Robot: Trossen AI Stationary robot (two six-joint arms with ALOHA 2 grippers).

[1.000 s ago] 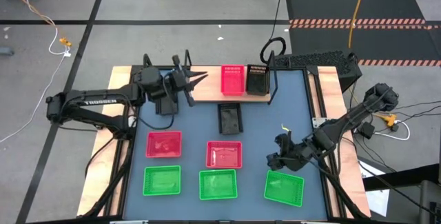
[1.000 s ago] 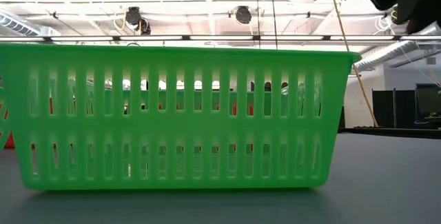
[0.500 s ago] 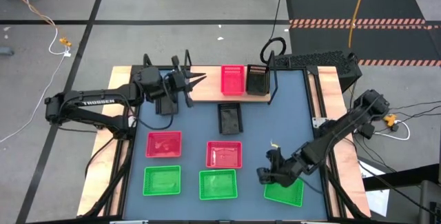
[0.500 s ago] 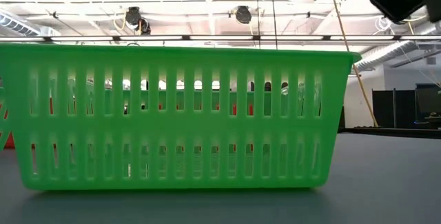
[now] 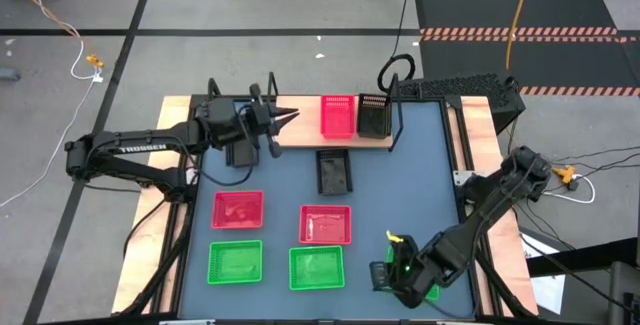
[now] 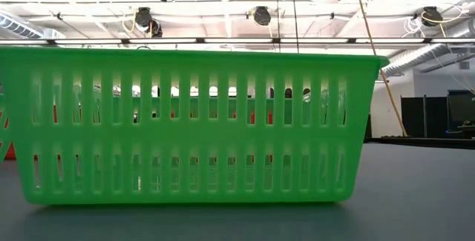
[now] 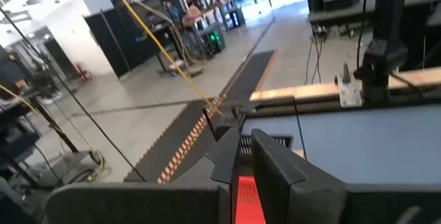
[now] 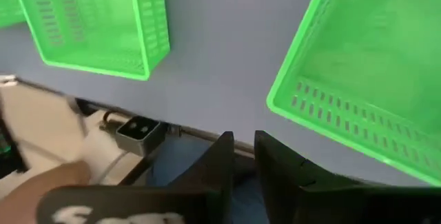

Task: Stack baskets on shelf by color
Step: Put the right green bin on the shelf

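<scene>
So barely started imo: just one red basket [image 5: 338, 116] and one black basket [image 5: 373, 117] are on the shelf [image 5: 300, 131], rest still on the table. My right gripper [image 8: 242, 148] has its fingers nearly together, holding nothing, the nearest green basket [image 8: 372, 65] just ahead of the tips. Left gripper [image 7: 242, 156] same, empty, over the shelf. High view hides that gap, right wrist cam shows it.

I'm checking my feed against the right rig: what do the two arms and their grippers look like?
Both arms are dark, jointed and slim. The left arm carries white lettering along its link; the right arm shows none here. Each ends in a two-finger gripper: the left gripper and right gripper have flat black fingers. A small green light glows near the right wrist.
</scene>
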